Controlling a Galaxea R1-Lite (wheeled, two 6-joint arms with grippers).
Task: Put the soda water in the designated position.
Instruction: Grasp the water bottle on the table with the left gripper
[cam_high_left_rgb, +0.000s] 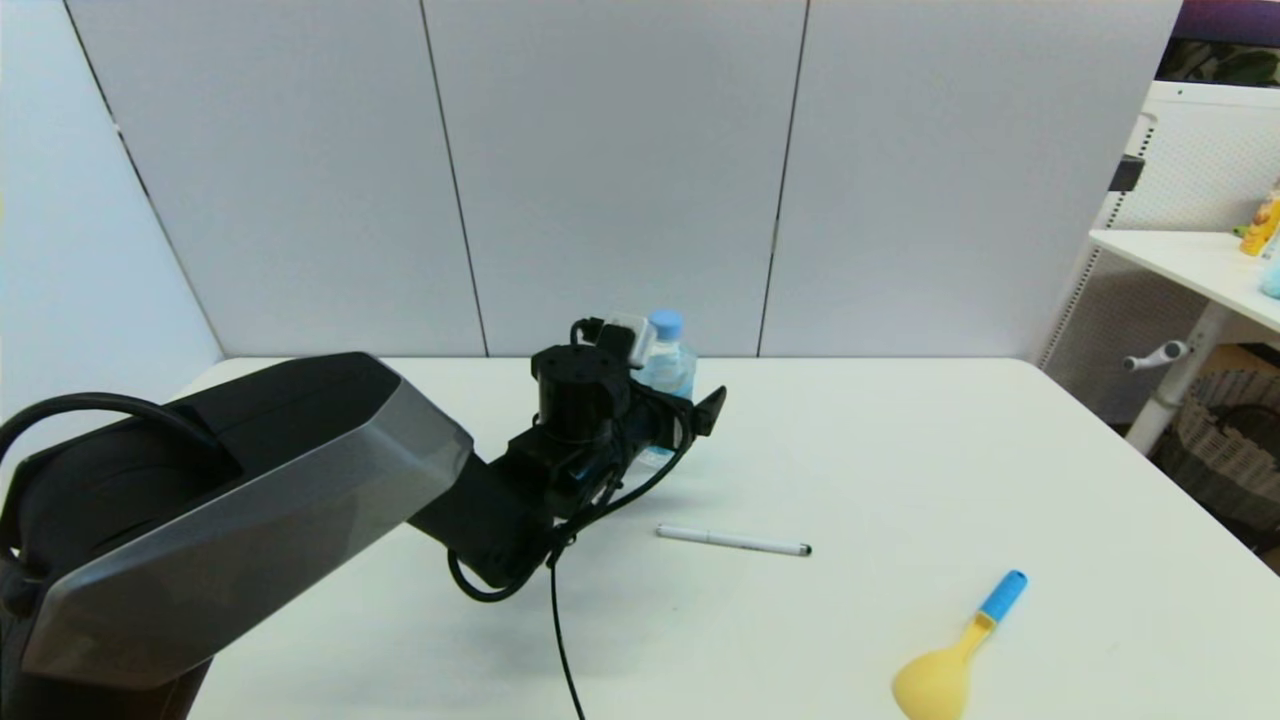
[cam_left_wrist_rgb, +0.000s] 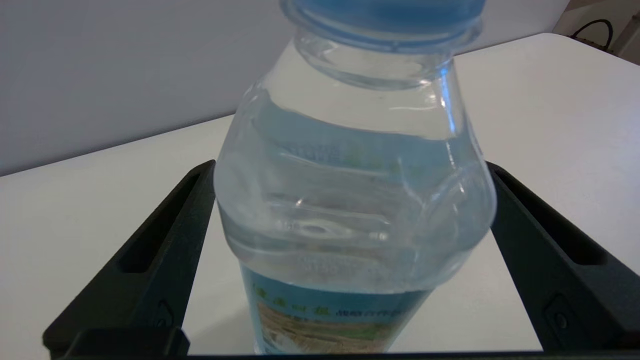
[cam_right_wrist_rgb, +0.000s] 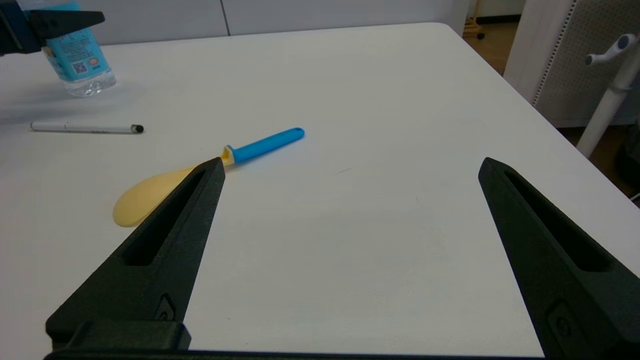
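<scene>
Between my left hand's (cam_left_wrist_rgb: 350, 210) fingers stands the bottle (cam_left_wrist_rgb: 350, 200).
Open fingers flank its sides, base on the surface (cam_high_left_rgb: 900, 460); my right hand (cam_right_wrist_rgb: 350, 210) waits spread apart, idle.

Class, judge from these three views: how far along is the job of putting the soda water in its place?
Done: the left gripper has reached the soda water, its fingers open on either side of the bottle. In hand: the bottle stands upright on the table, near its far edge, behind the pen. Left: whether it still needs moving cannot be told, since no spot is marked; closing the grip remains. The right gripper waits open.
</scene>
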